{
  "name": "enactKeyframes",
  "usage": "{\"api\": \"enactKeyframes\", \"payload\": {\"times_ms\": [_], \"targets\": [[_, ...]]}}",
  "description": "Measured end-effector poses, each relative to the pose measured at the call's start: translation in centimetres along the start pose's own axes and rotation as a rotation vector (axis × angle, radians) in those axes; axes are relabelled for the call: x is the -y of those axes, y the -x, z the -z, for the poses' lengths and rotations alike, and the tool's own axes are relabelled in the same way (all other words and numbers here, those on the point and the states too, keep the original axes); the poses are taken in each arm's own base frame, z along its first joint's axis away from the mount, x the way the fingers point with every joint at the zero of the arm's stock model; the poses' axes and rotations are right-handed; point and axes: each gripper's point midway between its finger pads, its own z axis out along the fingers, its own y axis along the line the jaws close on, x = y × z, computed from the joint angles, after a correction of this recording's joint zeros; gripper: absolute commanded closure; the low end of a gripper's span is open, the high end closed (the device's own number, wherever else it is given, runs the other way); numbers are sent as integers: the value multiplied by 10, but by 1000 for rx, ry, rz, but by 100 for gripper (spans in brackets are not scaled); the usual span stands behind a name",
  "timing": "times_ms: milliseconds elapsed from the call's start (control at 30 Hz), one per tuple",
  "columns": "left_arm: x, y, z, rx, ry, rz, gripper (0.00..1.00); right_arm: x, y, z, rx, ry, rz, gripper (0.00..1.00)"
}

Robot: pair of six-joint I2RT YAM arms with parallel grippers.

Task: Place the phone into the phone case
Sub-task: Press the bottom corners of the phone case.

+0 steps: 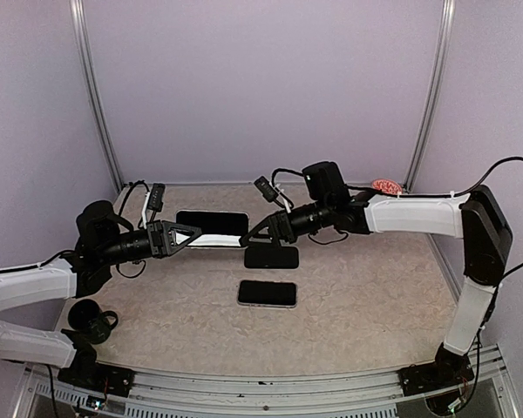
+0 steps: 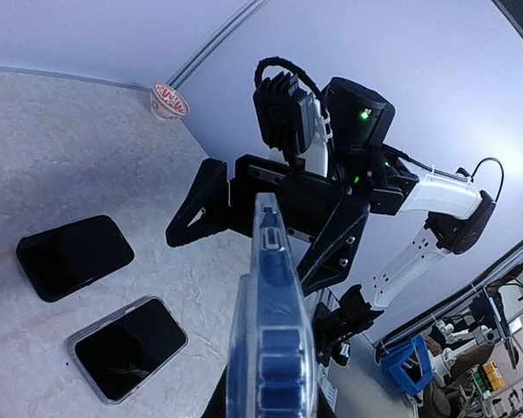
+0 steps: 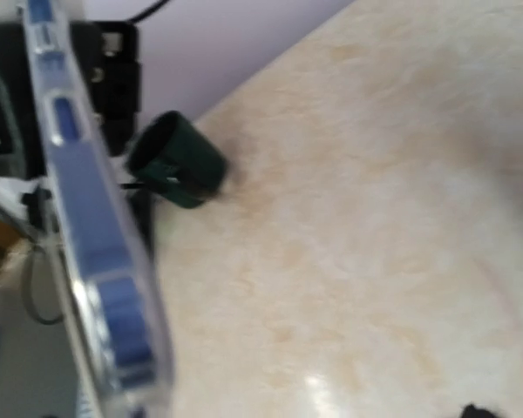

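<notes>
From above, a dark mug [image 1: 91, 320] stands nearest, at about 8 o'clock on the table [image 1: 357, 296], close to the left arm's base. Near the middle lies a phone [image 1: 268, 293], flat, dark screen up, with a pale rim around it. Just past it, at its 12 o'clock and not touching, lies a black slab [image 1: 271, 257]; I cannot tell whether it is a phone or a case.

Above and beyond these, at about 11 o'clock from the phone, the phone case [image 1: 216, 232] hangs in the air, its length running 9 to 3 o'clock. It has a clear rim with blue buttons, and from above its face looks dark; I cannot tell whether anything sits inside it.

The left gripper [image 1: 194, 235] is at the case's 9 o'clock end, pressed together on that end and carrying it. In its own wrist view the case rises edge-on from the bottom of the picture.

The right gripper [image 1: 248, 237] faces it from 3 o'clock. Its fingers [image 2: 192, 209] are spread wide, one on each side of the case's far end, with a gap showing on both sides. The right wrist view is blurred and shows only the case's edge close at 9 o'clock and the mug beyond.

Farthest, at about 1 o'clock by the back wall, sits a small red-topped round thing [image 1: 386, 185].
</notes>
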Motion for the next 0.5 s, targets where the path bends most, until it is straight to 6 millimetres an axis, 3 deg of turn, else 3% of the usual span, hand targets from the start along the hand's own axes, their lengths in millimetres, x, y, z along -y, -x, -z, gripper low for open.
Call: {"api": "enactKeyframes", "payload": {"times_ms": [233, 500], "targets": [[-1, -3, 0, -12, 3, 8, 100, 0, 9, 24, 30, -157, 173, 0], [-5, -7, -1, -28, 10, 20, 100, -32, 4, 64, 125, -274, 473, 0]]}}
